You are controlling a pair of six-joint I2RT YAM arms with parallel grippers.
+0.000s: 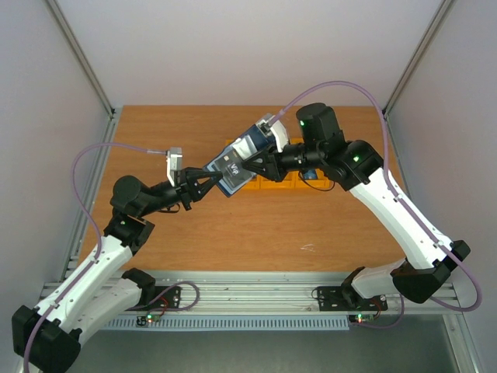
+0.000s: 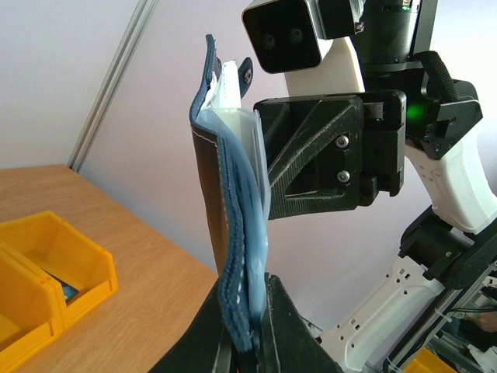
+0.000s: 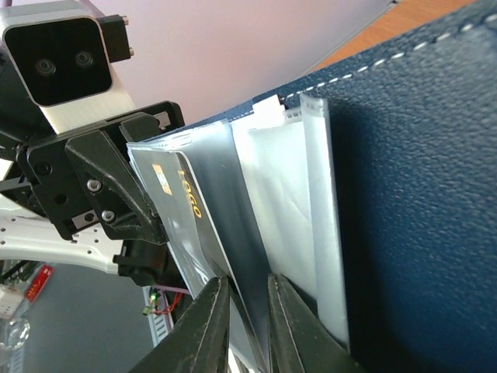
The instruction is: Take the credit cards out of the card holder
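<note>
Above the surface (image 1: 233, 249), left fingers (image 2: 283, 326) pinch the card holder (image 1: 233, 167) at seven o'clock; right fingers (image 3: 206, 326) straddle its sleeved black card (image 3: 206, 225) from one o'clock.

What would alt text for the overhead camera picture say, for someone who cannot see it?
Two robot arms meet over a wooden table, with an open navy card holder in the air between them. The left gripper pinches one edge; the right gripper reaches in from the opposite side. Orange bins sit behind them.
</note>
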